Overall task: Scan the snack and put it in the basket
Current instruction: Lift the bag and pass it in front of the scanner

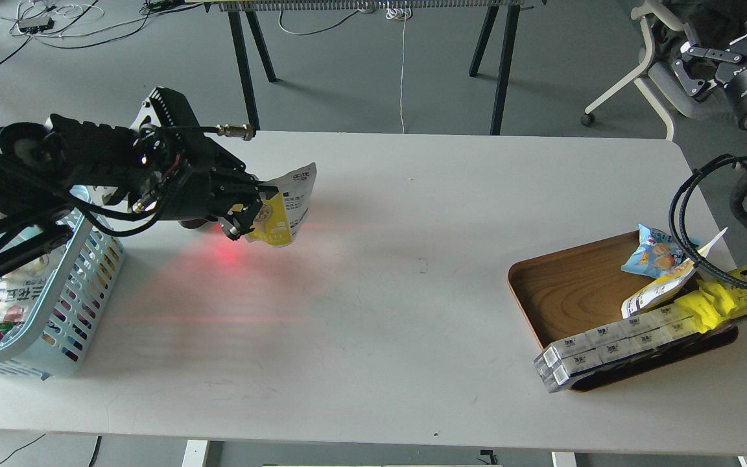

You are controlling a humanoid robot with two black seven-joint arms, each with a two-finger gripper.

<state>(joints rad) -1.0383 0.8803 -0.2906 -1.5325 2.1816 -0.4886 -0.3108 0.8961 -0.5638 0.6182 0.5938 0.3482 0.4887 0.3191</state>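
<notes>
My left gripper (248, 219) is shut on the snack (283, 211), a small yellow and white pouch with dark print on its white side. It holds the pouch tilted, just above the table's far left part. Red scanner light (224, 255) falls on the table under the gripper; the scanner itself is hidden behind my arm. The light blue basket (88, 285) stands at the table's left edge, left of and below the gripper, with packets inside. My right gripper (698, 61) hangs off the table at the top right, dark and partly cut off.
A brown wooden tray (574, 285) sits at the right with a blue snack bag (655, 256), a long yellow packet (736, 292) and a row of clear boxes (613, 340). Black cables (678, 214) hang over the tray. A chair stands beyond the table's right corner.
</notes>
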